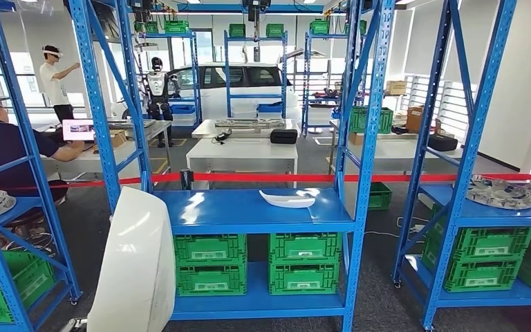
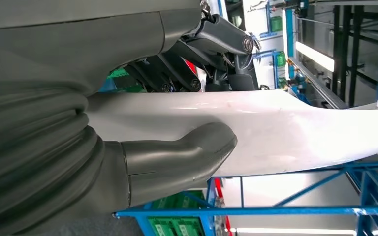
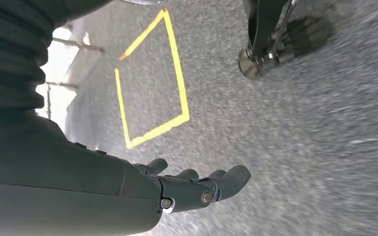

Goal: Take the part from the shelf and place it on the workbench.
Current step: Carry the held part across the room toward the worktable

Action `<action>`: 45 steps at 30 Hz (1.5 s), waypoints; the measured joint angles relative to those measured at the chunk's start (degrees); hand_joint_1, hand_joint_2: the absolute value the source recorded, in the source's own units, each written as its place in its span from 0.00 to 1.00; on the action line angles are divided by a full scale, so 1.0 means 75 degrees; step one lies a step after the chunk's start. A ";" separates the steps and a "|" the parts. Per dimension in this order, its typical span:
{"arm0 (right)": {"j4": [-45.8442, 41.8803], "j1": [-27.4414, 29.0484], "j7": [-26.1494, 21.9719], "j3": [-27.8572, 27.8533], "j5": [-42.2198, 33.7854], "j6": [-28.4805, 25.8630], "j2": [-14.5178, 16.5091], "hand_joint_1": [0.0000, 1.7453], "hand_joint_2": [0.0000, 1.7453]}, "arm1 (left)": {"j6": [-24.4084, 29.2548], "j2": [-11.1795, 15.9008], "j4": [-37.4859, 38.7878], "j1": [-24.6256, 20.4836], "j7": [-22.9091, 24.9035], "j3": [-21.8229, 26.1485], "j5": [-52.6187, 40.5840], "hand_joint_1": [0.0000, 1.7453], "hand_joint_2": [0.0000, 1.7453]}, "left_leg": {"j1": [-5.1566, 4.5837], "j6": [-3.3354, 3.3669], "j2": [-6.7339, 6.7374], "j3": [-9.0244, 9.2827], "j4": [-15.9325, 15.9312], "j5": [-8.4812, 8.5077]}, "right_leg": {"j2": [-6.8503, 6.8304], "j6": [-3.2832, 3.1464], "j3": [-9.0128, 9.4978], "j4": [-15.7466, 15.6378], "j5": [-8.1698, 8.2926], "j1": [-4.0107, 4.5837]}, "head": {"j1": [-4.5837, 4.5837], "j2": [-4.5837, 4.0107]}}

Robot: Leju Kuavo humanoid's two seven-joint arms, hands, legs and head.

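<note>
- The left hand (image 2: 177, 113) holds a big white part (image 2: 295, 132). Its thumb presses one side and its dark fingers (image 2: 216, 44) clamp the other side.
- From the head view, the big white part (image 1: 135, 266) stands up tall, close in front, low on the left.
- The right hand (image 3: 177, 189) hangs over the grey floor (image 3: 300, 147). Its fingers are a little apart and hold nothing. A yellow tape square (image 3: 150, 83) is on the floor.
- Next comes a blue shelf (image 1: 207, 211). A small white part (image 1: 288, 199) lies on it. Green crates (image 1: 211, 263) sit under it.
- Far back, a person (image 1: 3, 149) sits at a table (image 1: 242, 153).
</note>
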 joint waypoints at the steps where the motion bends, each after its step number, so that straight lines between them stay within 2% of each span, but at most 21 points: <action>1: 0.0000 0.0000 0.0062 -0.0031 -0.0011 -0.0010 0.0001 0.00 1.00 | -0.0094 0.0033 -0.0028 0.0025 -0.0046 0.0098 0.0047 1.00 1.00 | -0.0005 -0.0045 0.0008 -0.0051 0.0033 0.0049 | 0.0014 -0.0036 0.0174 -0.0312 -0.0106 0.0014 | -0.0002 0.0000; 3: 0.0000 0.0003 0.0122 -0.0082 -0.0041 -0.0015 0.0010 0.00 1.00 | -0.0227 0.0088 -0.0039 0.0032 -0.0075 0.0259 0.0095 1.00 1.00 | -0.0002 -0.0147 0.0012 -0.0096 0.0016 0.0176 | 0.0030 -0.0135 0.0171 -0.0460 -0.0122 0.0036 | -0.0011 0.0000; 5: 0.0001 -0.0013 0.0098 -0.0123 -0.0031 0.0042 0.0049 0.00 1.00 | -0.0306 0.0135 -0.0020 0.0033 -0.0057 0.0374 0.0143 1.00 1.00 | 0.0022 -0.0247 -0.0012 -0.0167 0.0098 0.0058 | -0.0003 -0.0265 0.0062 -0.0490 0.0020 0.0021 | -0.0017 0.0000; 8: 0.0003 -0.0055 -0.0051 -0.0134 0.0038 0.0128 0.0136 0.00 1.00 | -0.0404 0.0185 0.0038 0.0058 0.0004 0.0544 0.0282 1.00 1.00 | 0.0049 -0.0365 -0.0039 -0.0481 0.1143 -0.0953 | -0.0035 -0.0393 -0.0226 -0.0506 0.0281 0.0009 | -0.0033 0.0000; 10: 0.0003 -0.0072 -0.0136 -0.0134 0.0065 0.0152 0.0200 0.00 1.00 | -0.0449 0.0194 0.0085 0.0116 0.0024 0.0650 0.0357 1.00 1.00 | 0.0055 -0.0399 -0.0041 -0.0584 0.1986 -0.1322 | -0.0038 -0.0393 -0.0467 -0.0496 0.0480 0.0021 | -0.0039 0.0000; 12: 0.0003 -0.0083 -0.0161 -0.0134 0.0074 0.0171 0.0253 0.00 1.00 | -0.0474 0.0202 0.0128 0.0162 0.0034 0.0720 0.0385 1.00 1.00 | 0.0052 -0.0374 -0.0044 -0.0256 0.1983 -0.1041 | -0.0046 -0.0372 -0.0713 -0.0483 0.0676 0.0032 | -0.0044 0.0000; 14: 0.0003 -0.0102 -0.0166 -0.0134 0.0076 0.0179 0.0296 0.00 1.00 | -0.0478 0.0211 0.0144 0.0166 0.0043 0.0772 0.0392 1.00 1.00 | 0.0030 -0.0289 -0.0053 0.0570 0.1021 -0.0774 | -0.0050 -0.0337 -0.0908 -0.0469 0.0852 0.0041 | -0.0047 0.0000; 15: 0.0003 -0.0111 -0.0180 -0.0134 0.0079 0.0187 0.0313 0.00 1.00 | -0.0487 0.0218 0.0143 0.0160 0.0053 0.0801 0.0401 1.00 1.00 | 0.0008 -0.0241 -0.0058 0.1024 0.0400 -0.0819 | -0.0051 -0.0309 -0.0969 -0.0465 0.0932 0.0047 | -0.0047 0.0000; 17: 0.0003 -0.0121 -0.0241 -0.0134 0.0094 0.0222 0.0330 0.00 1.00 | -0.0540 0.0247 0.0152 0.0161 0.0102 0.0852 0.0460 1.00 1.00 | -0.0045 -0.0161 -0.0064 0.1498 -0.0353 -0.0984 | -0.0053 -0.0236 -0.1010 -0.0495 0.1097 0.0043 | -0.0042 0.0000; 20: 0.0003 -0.0110 -0.0356 -0.0138 0.0080 0.0277 0.0337 0.00 1.00 | -0.0695 0.0386 0.0227 0.0215 0.0169 0.0922 0.0647 1.00 1.00 | -0.0035 -0.0007 -0.0027 0.1364 -0.0471 -0.0809 | -0.0033 -0.0098 -0.1077 -0.0481 0.1134 0.0024 | -0.0041 -0.0001; 24: 0.0003 -0.0098 -0.0268 -0.0140 0.0149 0.0361 0.0367 0.00 1.00 | -0.0822 0.0505 0.0364 0.0311 0.0151 0.0994 0.0750 1.00 1.00 | -0.0002 0.0143 0.0011 0.0895 -0.0429 -0.0410 | 0.0005 0.0025 -0.1479 0.1048 -0.0298 -0.0011 | -0.0007 0.0000; 25: 0.0003 -0.0099 -0.0242 -0.0140 0.0159 0.0372 0.0369 0.00 1.00 | -0.0832 0.0508 0.0404 0.0334 0.0144 0.0995 0.0754 1.00 1.00 | -0.0001 0.0134 0.0011 0.0748 -0.0393 -0.0309 | 0.0005 0.0051 -0.1519 0.1480 -0.0427 -0.0019 | -0.0005 0.0000; 27: 0.0003 -0.0101 -0.0264 -0.0140 0.0120 0.0393 0.0370 0.00 1.00 | -0.0833 0.0509 0.0486 0.0402 0.0118 0.0995 0.0745 1.00 1.00 | 0.0009 0.0097 0.0013 0.0406 -0.0273 -0.0127 | 0.0004 0.0087 -0.1306 0.1753 -0.0153 -0.0034 | 0.0001 0.0000; 29: 0.0003 -0.0104 -0.0354 -0.0140 0.0066 0.0407 0.0370 0.00 1.00 | -0.0814 0.0514 0.0531 0.0511 0.0085 0.1003 0.0726 1.00 1.00 | 0.0023 0.0026 0.0017 0.0066 -0.0091 0.0000 | 0.0006 0.0101 -0.0607 0.1023 0.0126 -0.0058 | 0.0006 0.0000; 32: 0.0003 -0.0105 -0.0417 -0.0140 0.0066 0.0428 0.0378 0.00 1.00 | -0.0807 0.0535 0.0541 0.0683 0.0074 0.1032 0.0740 1.00 1.00 | 0.0018 -0.0114 0.0037 -0.0192 0.0114 0.0146 | 0.0033 -0.0005 0.0260 -0.0301 -0.0273 -0.0017 | -0.0002 0.0000; 35: 0.0009 -0.0084 -0.0440 -0.0141 0.0068 0.0435 0.0431 0.00 1.00 | -0.0854 0.0511 0.0600 0.0792 0.0059 0.1028 0.0853 1.00 1.00 | 0.0055 -0.0261 0.0025 -0.0263 0.0091 0.0239 | 0.0011 -0.0201 0.0178 -0.0432 -0.0169 0.0004 | -0.0009 -0.0001; 37: 0.0015 -0.0077 -0.0514 -0.0143 0.0073 0.0442 0.0472 0.00 1.00 | -0.0864 0.0466 0.0616 0.0923 -0.0142 0.1034 0.0836 1.00 1.00 | 0.0081 -0.0347 -0.0008 -0.0420 0.0436 -0.0230 | -0.0013 -0.0321 0.0019 -0.0490 0.0012 -0.0024 | -0.0021 -0.0001; 39: 0.0015 -0.0053 -0.0600 -0.0141 0.0157 0.0500 0.0491 0.00 1.00 | -0.0851 0.0317 0.0554 0.1115 -0.0392 0.1069 0.0752 1.00 1.00 | 0.0092 -0.0412 -0.0027 -0.0611 0.1275 -0.0927 | -0.0020 -0.0358 -0.0163 -0.0494 0.0179 -0.0024 | -0.0040 0.0000; 41: 0.0017 0.0000 -0.0692 -0.0119 0.0325 0.0636 0.0507 0.00 1.00 | -0.0755 0.0097 0.0448 0.1372 -0.0492 0.1098 0.0657 1.00 1.00 | 0.0095 -0.0445 -0.0029 -0.0669 0.2008 -0.1088 | -0.0038 -0.0345 -0.0348 -0.0485 0.0328 -0.0022 | -0.0047 0.0000; 43: 0.0017 0.0057 -0.0765 -0.0073 0.0451 0.0748 0.0510 0.00 1.00 | -0.0609 -0.0077 0.0322 0.1643 -0.0506 0.1112 0.0655 1.00 1.00 | 0.0097 -0.0432 -0.0018 -0.0294 0.1870 -0.0739 | -0.0078 -0.0313 -0.0522 -0.0472 0.0460 -0.0023 | -0.0052 0.0000; 45: 0.0016 0.0103 -0.0753 -0.0044 0.0458 0.0748 0.0507 0.00 1.00 | -0.0532 -0.0219 0.0113 0.1911 -0.0515 0.1182 0.0806 1.00 1.00 | 0.0070 -0.0388 0.0171 0.0551 0.0810 -0.0607 | -0.0133 -0.0261 -0.0613 -0.0443 0.0558 -0.0009 | -0.0062 0.0000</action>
